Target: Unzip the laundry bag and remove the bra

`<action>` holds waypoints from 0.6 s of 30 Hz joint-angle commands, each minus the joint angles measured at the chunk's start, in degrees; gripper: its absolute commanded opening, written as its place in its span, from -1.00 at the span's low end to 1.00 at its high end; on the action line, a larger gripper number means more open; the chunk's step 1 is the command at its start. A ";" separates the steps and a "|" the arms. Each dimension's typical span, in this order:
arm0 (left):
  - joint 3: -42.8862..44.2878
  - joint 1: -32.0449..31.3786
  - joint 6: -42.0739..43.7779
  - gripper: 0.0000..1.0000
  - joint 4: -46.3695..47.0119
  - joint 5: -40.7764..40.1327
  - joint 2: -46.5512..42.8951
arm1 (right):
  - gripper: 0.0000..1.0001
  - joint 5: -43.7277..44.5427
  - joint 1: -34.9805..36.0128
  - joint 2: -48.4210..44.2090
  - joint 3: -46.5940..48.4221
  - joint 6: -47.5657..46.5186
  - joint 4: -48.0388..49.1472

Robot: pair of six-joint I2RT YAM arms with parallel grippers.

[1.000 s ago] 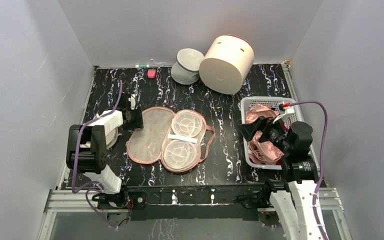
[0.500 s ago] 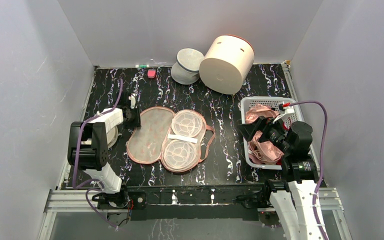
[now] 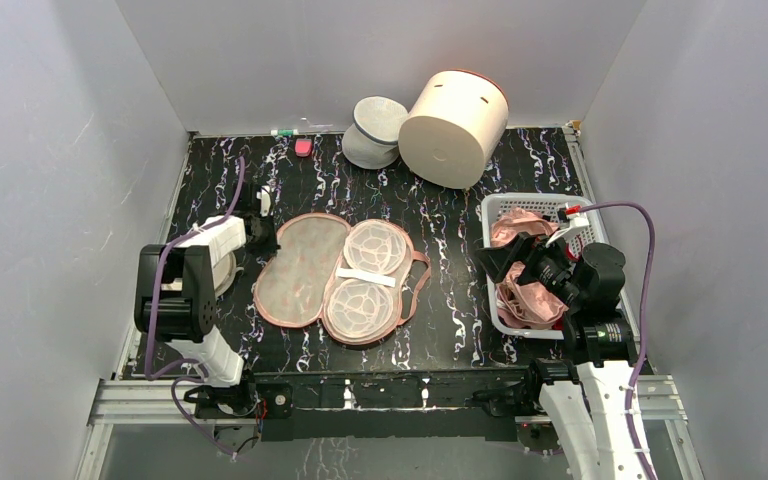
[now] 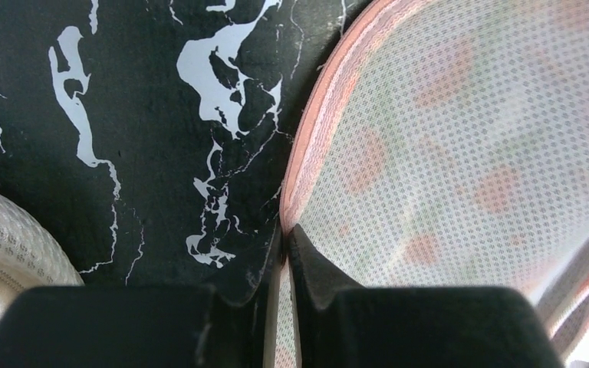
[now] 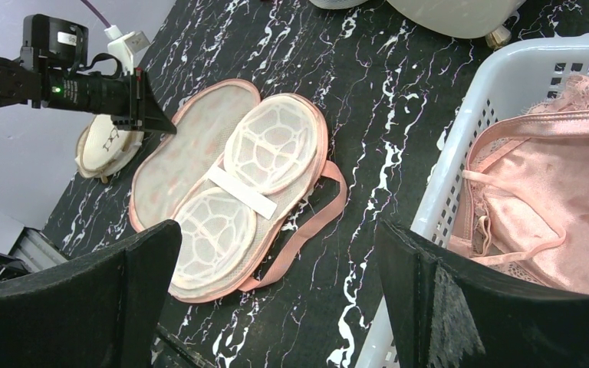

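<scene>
L gripper (image 4: 285, 234) w/ black jaws pinched near-shut on the pink zip edging of the flat, peanut-shaped, mesh-lined laundry bag (image 4: 468, 153), marbled table (image 4: 123, 77) to their left; R gripper (image 3: 508, 255) jaws wide apart, empty, w/ shiny satin bra (image 5: 552, 192) crumpled in slotted plastic basket (image 5: 460, 146) by right-hand jaw.

The left hand (image 3: 263, 225) has barely moved, its tips now at the laundry bag's (image 3: 300, 268) left rim.
</scene>
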 commanded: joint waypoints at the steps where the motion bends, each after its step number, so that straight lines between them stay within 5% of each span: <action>1: -1.08 -0.16 -0.07 -0.94 1.13 1.94 -5.37 | 0.96 -0.29 0.25 -0.51 0.44 -0.76 2.73; 18: 2.70 -2.95 -2.55 -1.00 -9.88 1.22 -19.49 | 0.96 -0.66 0.25 0.06 0.22 -0.68 3.01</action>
